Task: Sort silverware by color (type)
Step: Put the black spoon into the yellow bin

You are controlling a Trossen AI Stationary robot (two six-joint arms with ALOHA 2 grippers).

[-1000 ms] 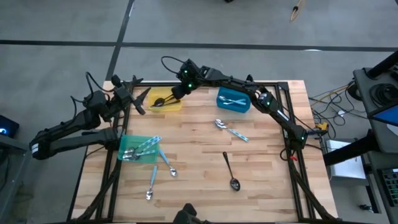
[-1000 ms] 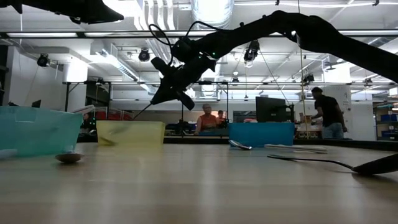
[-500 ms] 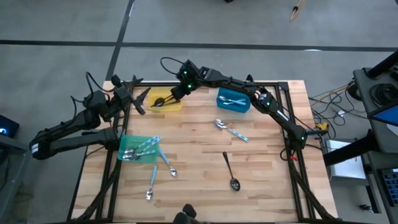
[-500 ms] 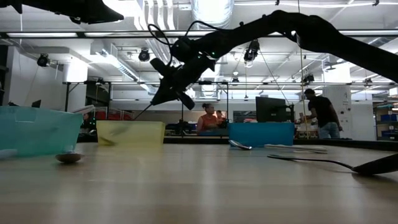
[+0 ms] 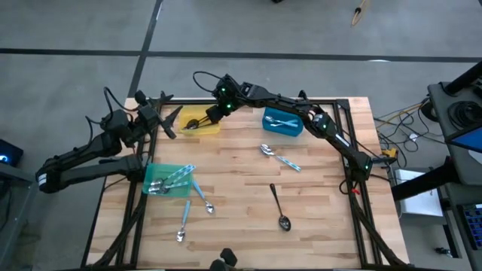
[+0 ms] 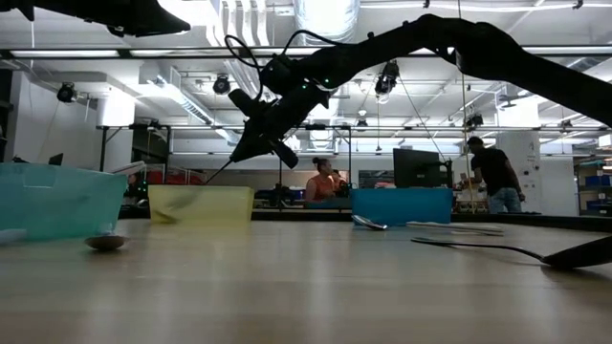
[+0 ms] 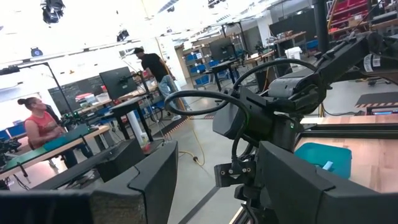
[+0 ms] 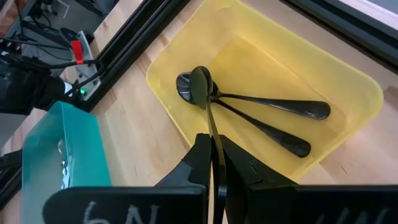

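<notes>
Robotics lab/workshop: exposed ceiling ducts (image 6: pixel 320 14), monitors (image 7: pixel 118 83) on workbenches (image 7: pixel 46 152), stocked shelving (image 7: pixel 199 59).

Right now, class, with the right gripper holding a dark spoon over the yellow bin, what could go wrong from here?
1. The right gripper pinches the dark spoon by its slim handle; it might slip or swing.
2. Released badly, it could strike the two dark spoons in the yellow bin or bounce out.
</notes>
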